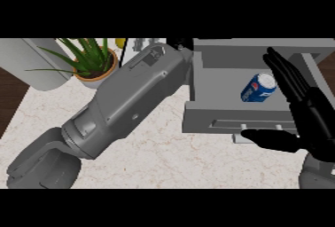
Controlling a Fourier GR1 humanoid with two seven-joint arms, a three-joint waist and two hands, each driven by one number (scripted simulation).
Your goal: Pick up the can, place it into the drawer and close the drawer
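The left robot hand (180,44) is almost wholly hidden: the grey forearm (124,102) ends at the drawer's (216,71) far left corner, where only a dark scrap shows, so how its fingers stand cannot be told. Behind that forearm, small items at the top edge, one yellow, are cut off and too covered to name. The right robot hand (304,111) covers the drawer's right wall and part of its front, and its wrist runs out at the right edge. Just left of its fingers, the can's (259,88) lettering reads PEPSI. Far to the left, a pale cylinder (36,62) is cut by the top edge.
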